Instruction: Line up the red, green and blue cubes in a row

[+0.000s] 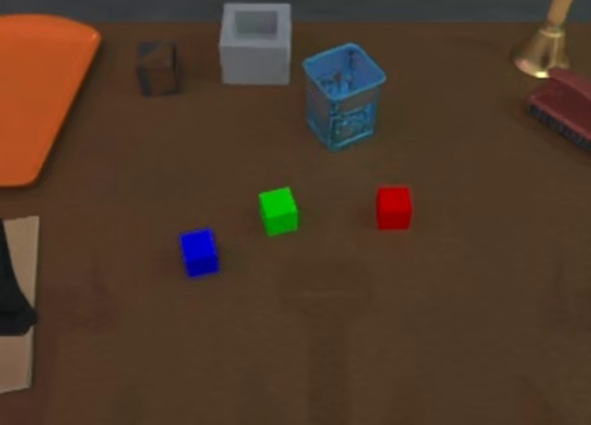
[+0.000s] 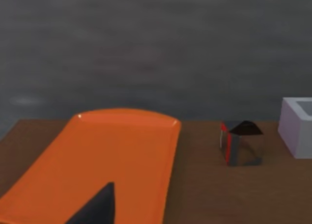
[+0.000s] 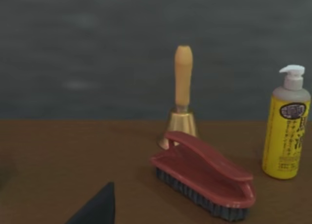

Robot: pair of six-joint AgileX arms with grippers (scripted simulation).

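Three small cubes lie apart on the brown table in the top view. The blue cube (image 1: 199, 251) is left of centre and nearest the front. The green cube (image 1: 278, 211) sits to its right and a little farther back. The red cube (image 1: 393, 207) lies farther right, level with the green one. My left arm (image 1: 11, 300) is parked at the table's left edge, away from the cubes. Its wrist view shows one dark finger (image 2: 100, 209) over the orange tray (image 2: 112, 156), with nothing beside it. My right arm is outside the top view; its wrist view shows one dark finger (image 3: 97, 209), holding nothing.
At the back stand a dark brownish cube (image 1: 157, 67), a white open box (image 1: 256, 42) and a light-blue see-through bin (image 1: 343, 94). The orange tray (image 1: 37, 92) fills the back left. A brass bell (image 1: 545, 37), a red brush (image 1: 563, 106) and a yellow pump bottle (image 3: 286, 131) are at the back right.
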